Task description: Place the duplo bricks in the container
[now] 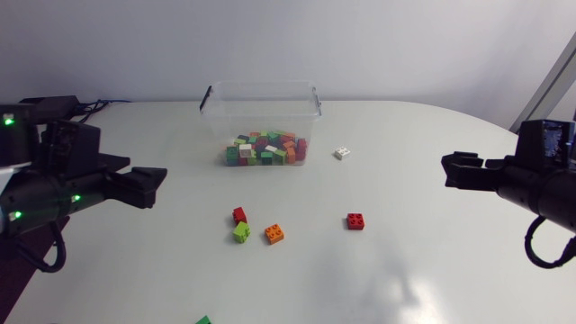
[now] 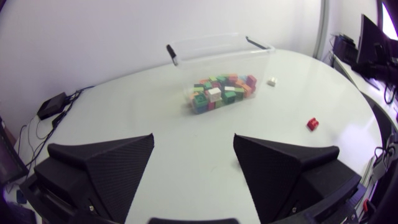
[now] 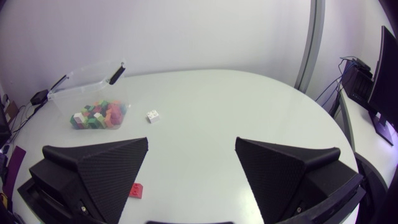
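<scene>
Lying loose on the table [image 1: 405,270], six little bricks are waiting to be picked up. A white brick [image 1: 342,153] is sitting just beside the container [image 1: 261,106]. A red brick [image 1: 355,220] is lying further out, near the middle. An orange brick [image 1: 274,234] is resting near a lime brick [image 1: 241,232], and a small red brick [image 1: 238,214] is sitting right against the lime one. A green brick [image 1: 204,319] is only partly showing at the near side of the table. The clear container is standing at the far side, with a pile of bricks [image 1: 265,148] already lying inside it.

The left jaws are standing wide open and holding nothing. The right jaws are also standing wide open and holding nothing. Both are hanging well apart from the bricks.

I am guessing the bricks are light and hard and are not going to bend or break. Their smooth sides are probably a bit slippery, so squeezing two flat sides facing away from each other is looking best. Grabbing the lime brick may be pushing its red neighbour. The container is looking thin and may be sliding if bumped.

No words or labels are showing clearly enough to read.
</scene>
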`<move>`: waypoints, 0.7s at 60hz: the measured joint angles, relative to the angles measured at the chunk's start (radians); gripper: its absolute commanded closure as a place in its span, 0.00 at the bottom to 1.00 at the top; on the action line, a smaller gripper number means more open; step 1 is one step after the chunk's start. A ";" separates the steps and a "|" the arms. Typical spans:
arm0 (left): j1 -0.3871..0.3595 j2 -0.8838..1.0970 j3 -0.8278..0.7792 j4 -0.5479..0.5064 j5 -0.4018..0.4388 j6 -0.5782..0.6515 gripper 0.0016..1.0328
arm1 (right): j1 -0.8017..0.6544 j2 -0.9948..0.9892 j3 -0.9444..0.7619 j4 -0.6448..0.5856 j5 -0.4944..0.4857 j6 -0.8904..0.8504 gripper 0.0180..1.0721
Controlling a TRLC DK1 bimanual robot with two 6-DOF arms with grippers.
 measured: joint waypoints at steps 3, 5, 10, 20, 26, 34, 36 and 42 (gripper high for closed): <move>-0.008 0.048 0.037 -0.031 0.030 0.050 0.18 | 0.003 0.045 0.033 -0.041 0.000 0.016 0.04; -0.009 0.073 0.054 -0.044 0.041 0.074 0.18 | 0.004 0.071 0.052 -0.067 0.000 0.021 0.04; -0.012 0.132 0.081 -0.051 0.046 0.140 0.16 | 0.012 0.132 0.097 -0.139 0.001 0.032 0.04; -0.019 0.237 0.083 -0.060 0.113 0.339 0.04 | 0.022 0.240 0.167 -0.220 -0.040 0.038 0.04; -0.027 0.276 0.083 -0.081 0.159 0.474 0.04 | 0.035 0.273 0.196 -0.248 -0.074 0.038 0.04; -0.066 0.295 0.079 -0.103 0.215 0.677 0.05 | 0.047 0.324 0.242 -0.285 -0.187 0.035 0.04; -0.078 0.306 0.075 -0.117 0.227 0.732 0.05 | 0.047 0.340 0.254 -0.303 -0.204 0.030 0.04; -0.105 0.348 0.047 -0.177 0.262 0.880 0.05 | 0.061 0.398 0.303 -0.375 -0.218 0.005 0.04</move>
